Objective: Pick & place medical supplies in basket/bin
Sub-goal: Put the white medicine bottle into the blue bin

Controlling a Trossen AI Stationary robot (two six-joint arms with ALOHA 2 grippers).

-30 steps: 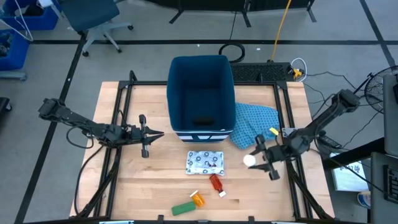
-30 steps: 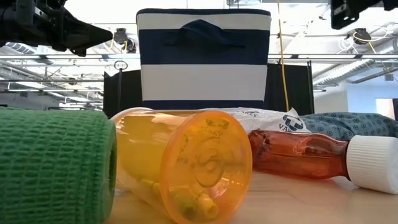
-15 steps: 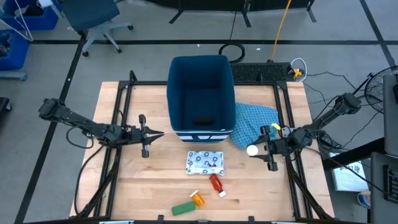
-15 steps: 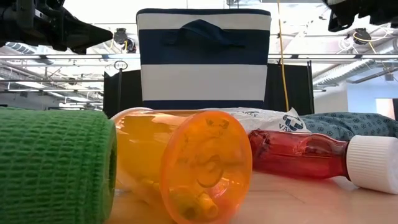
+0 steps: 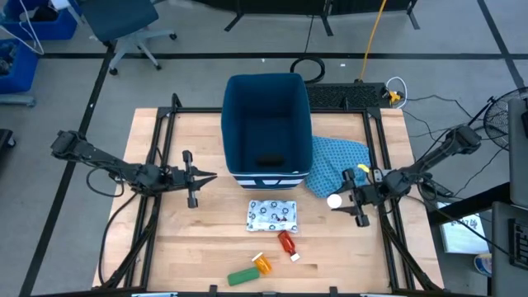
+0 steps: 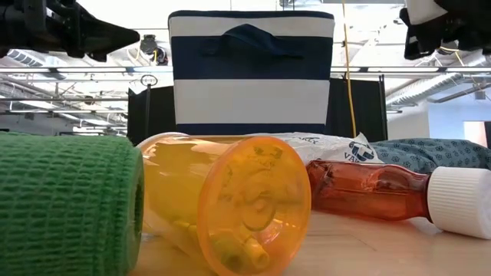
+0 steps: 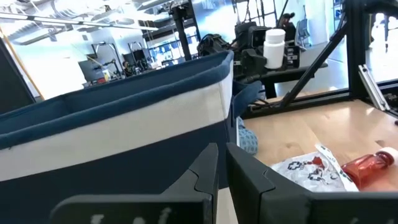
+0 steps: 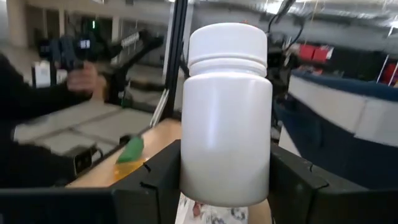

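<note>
Right end effector (image 5: 345, 200) gripping one white bottle (image 5: 334, 200)

The packet (image 6: 330, 144) bears partial lettering, "VA".

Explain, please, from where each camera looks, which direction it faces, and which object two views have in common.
High view: above the table, facing straight down; both arms show, left end effector, right end effector.
Low view: at table height, facing the bin past the orange vial; the arms enter from above.
Left wrist view: on the left arm, facing the bin's side; its own shut fingers show.
Right wrist view: on the right arm; its fingers grip a white bottle.
Shared: that white bottle also appears in the left wrist view.
</note>
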